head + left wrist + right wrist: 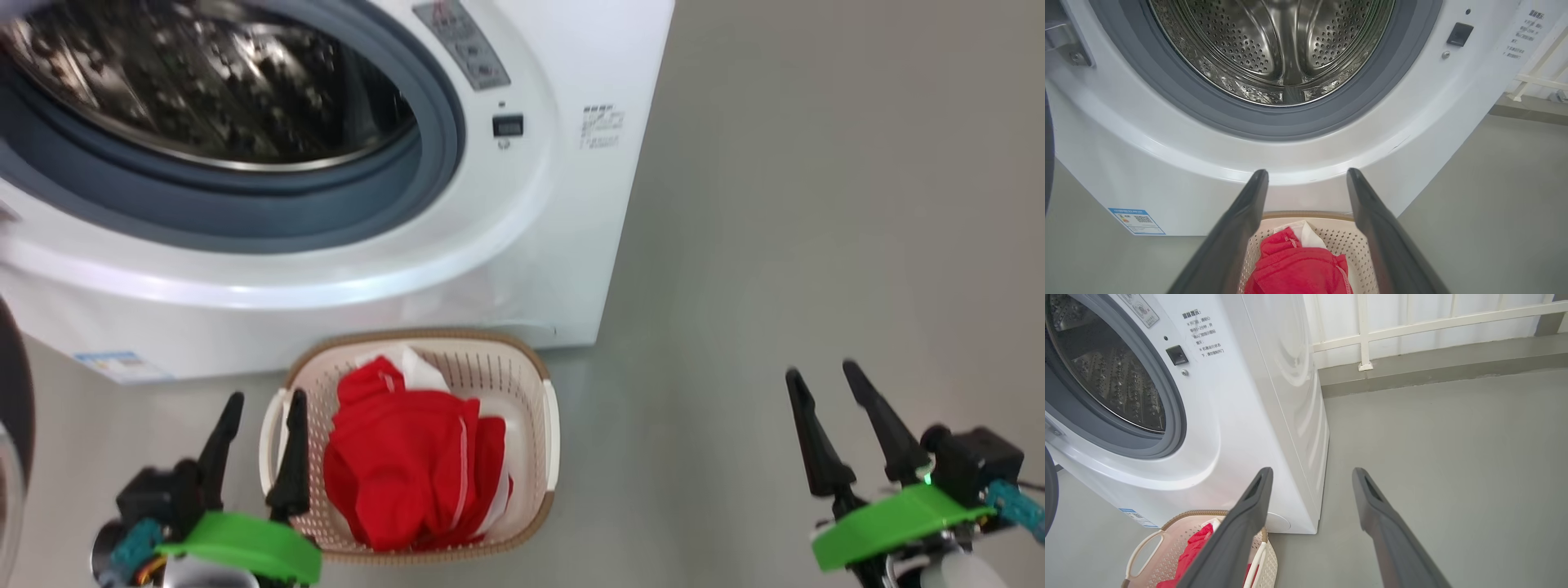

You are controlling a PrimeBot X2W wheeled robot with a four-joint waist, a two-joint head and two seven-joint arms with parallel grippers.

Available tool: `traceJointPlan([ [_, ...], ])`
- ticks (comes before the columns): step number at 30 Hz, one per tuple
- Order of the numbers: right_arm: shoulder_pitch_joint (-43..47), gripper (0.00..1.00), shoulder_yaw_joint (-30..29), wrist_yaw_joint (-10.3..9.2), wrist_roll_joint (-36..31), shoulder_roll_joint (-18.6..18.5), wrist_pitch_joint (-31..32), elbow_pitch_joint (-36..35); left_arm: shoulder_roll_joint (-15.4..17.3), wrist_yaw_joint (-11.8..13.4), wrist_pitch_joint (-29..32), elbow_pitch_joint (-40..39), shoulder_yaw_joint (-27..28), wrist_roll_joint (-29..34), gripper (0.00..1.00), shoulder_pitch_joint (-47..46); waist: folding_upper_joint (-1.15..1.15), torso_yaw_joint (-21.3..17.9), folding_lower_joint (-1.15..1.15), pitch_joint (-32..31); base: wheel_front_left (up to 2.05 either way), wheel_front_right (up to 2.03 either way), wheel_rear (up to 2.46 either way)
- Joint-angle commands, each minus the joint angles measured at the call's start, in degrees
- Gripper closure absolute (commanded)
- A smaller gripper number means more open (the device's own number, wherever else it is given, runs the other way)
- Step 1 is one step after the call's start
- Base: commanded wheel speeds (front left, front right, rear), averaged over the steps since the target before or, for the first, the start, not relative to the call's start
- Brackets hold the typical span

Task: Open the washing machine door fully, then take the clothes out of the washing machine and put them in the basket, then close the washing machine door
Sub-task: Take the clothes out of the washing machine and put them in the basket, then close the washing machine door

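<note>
The white washing machine (522, 245) stands with its mouth uncovered, and the steel drum (1278, 45) holds no clothes that I can see. The washing machine door's black rim (12, 392) shows swung out at the far left. On the floor before the machine sits the cream basket (490, 367), with the red and white clothes (408, 457) inside. My left gripper (267, 400) is open at the basket's left side, fingers empty. My right gripper (820, 371) is open over bare floor, well right of the basket. The left wrist view looks over the basket (1339, 241) and clothes (1294, 269) toward the machine (1167, 163).
Grey floor (816, 204) stretches right of the machine. A white railing (1412, 322) on a low curb runs behind that floor. A blue label (1137, 220) marks the machine's lower front. The basket (1167, 547) sits close to the machine's front corner (1314, 526).
</note>
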Motion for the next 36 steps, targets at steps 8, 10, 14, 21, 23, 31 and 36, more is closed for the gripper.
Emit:
traceJointPlan([
  [8, 5.64, 0.00, -0.03, 0.29, 0.81, -0.80, -0.37, -1.31, 1.62, -0.30, -0.29, -8.55, 2.33, 1.11, 0.00, 8.24, 0.00, -0.38, 0.00, -8.31, 0.00, 0.00, 0.00],
  [10, 7.03, 0.00, -0.33, 0.29, 0.87, -0.65, -0.37, -1.50, 1.88, -0.30, -0.29, -10.09, 2.57, 1.26, 0.00, 10.28, 0.00, -0.56, 0.00, -9.30, 0.00, 0.00, 0.00],
  [14, 8.75, 0.00, -0.50, 0.29, 0.89, -0.61, -0.37, -1.75, 2.16, -0.30, -0.29, -12.56, 3.50, 2.08, 0.00, 13.99, 0.00, -1.03, 0.00, -10.27, 0.00, 0.00, 0.00],
  [21, 10.63, 0.00, -1.50, 0.29, 0.95, -0.53, -0.37, -2.21, 1.47, -0.30, -0.29, -15.93, 4.99, 2.43, 0.00, 17.85, 0.00, -0.98, 0.00, -10.86, 0.00, 0.00, 0.00],
  [23, 10.86, 0.00, -1.65, 0.29, 0.92, -0.47, -0.37, -2.37, 1.30, -0.30, -0.29, -16.32, 5.19, 2.42, 0.00, 18.13, 0.00, -0.92, 0.00, -10.81, 0.00, 0.00, 0.00],
  [31, 10.58, 0.00, -1.68, 0.29, 0.74, -0.43, -0.37, -2.47, 1.04, -0.30, -0.29, -17.10, 5.26, 2.57, 0.00, 17.79, 0.00, -1.03, 0.00, -10.46, 0.00, 0.00, 0.00],
  [36, 10.43, 0.00, -1.79, 0.29, 0.72, -0.52, -0.37, -2.55, 0.82, -0.30, -0.29, -17.24, 5.12, 2.38, 0.00, 17.60, 0.00, -1.09, 0.00, -10.26, 0.00, 0.00, 0.00],
])
